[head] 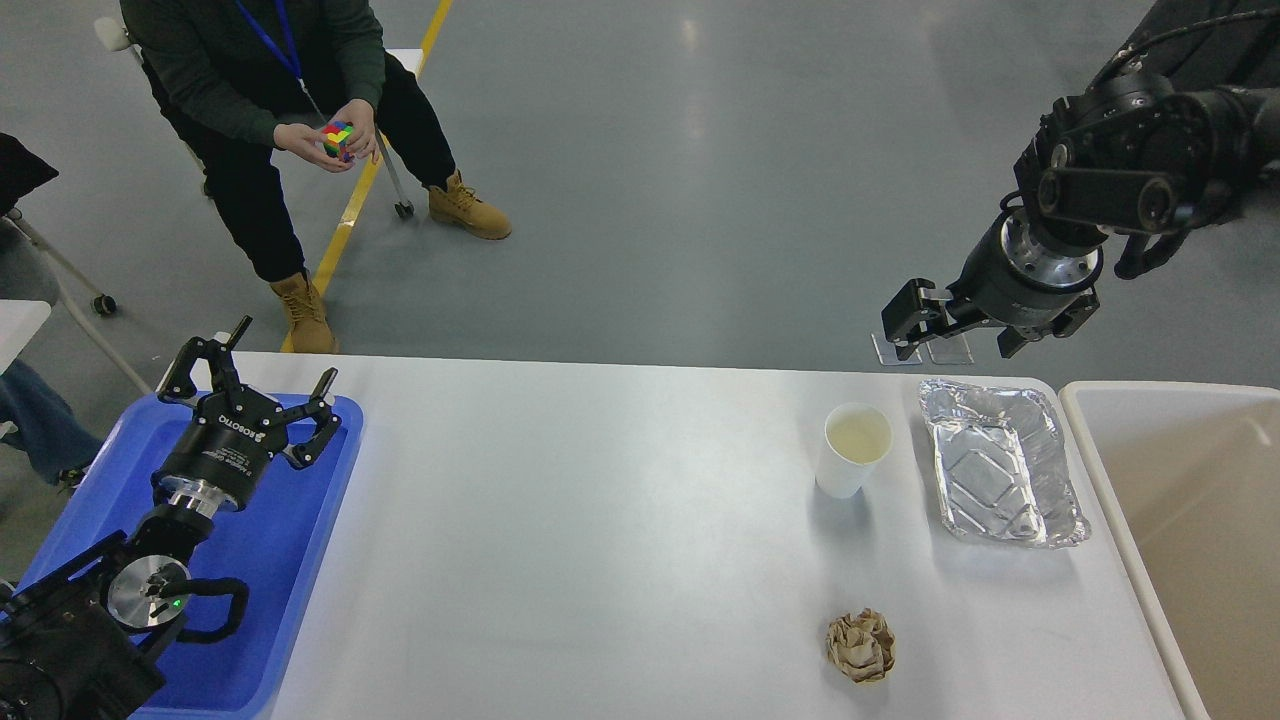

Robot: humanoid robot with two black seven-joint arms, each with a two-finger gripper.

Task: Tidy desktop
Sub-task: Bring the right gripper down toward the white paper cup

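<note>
The white desktop point(600, 520) fills the middle of the head view. On its right side stand a white paper cup point(852, 450), upright with a pale inside, an empty foil tray point(1000, 462) just right of the cup, and a crumpled brown paper ball point(860, 645) near the front. My left gripper point(282, 352) is open and empty above the far end of the blue tray point(300, 560). My right gripper point(975, 340) hangs in the air beyond the table's far edge, above and behind the foil tray; its jaws look spread and hold nothing.
A beige bin point(1190, 520) stands against the table's right edge. A seated person point(290, 110) holding a coloured cube is beyond the far left corner. A chair leg with a caster point(100, 300) is at the left.
</note>
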